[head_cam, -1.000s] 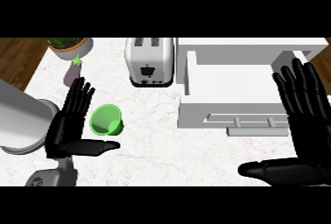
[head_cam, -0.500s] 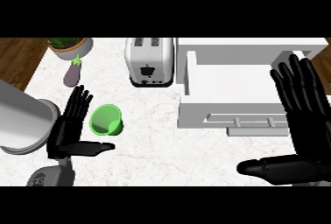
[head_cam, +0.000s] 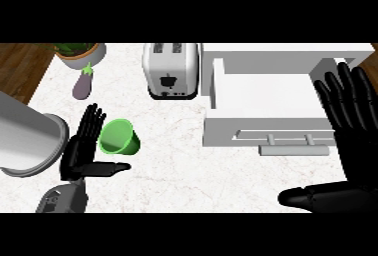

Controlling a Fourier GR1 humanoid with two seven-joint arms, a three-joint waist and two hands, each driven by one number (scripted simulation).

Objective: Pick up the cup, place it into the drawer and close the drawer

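The green cup (head_cam: pixel 119 136) stands on the white counter (head_cam: pixel 192 170), well to the left of the open drawer (head_cam: pixel 266 107) and just below the level of the toaster (head_cam: pixel 172 70). The left hand (head_cam: pixel 83 150) is right beside the cup on the side away from the drawer, fingers straight, thumb out beneath it, holding nothing. The right hand (head_cam: pixel 347 130) rests open at the drawer's right edge, fingers up. An eggplant (head_cam: pixel 84 84) lies beyond the cup.

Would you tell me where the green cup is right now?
In the head view, the green plastic cup stands on the white marble counter, left of centre, just beside the open left hand.
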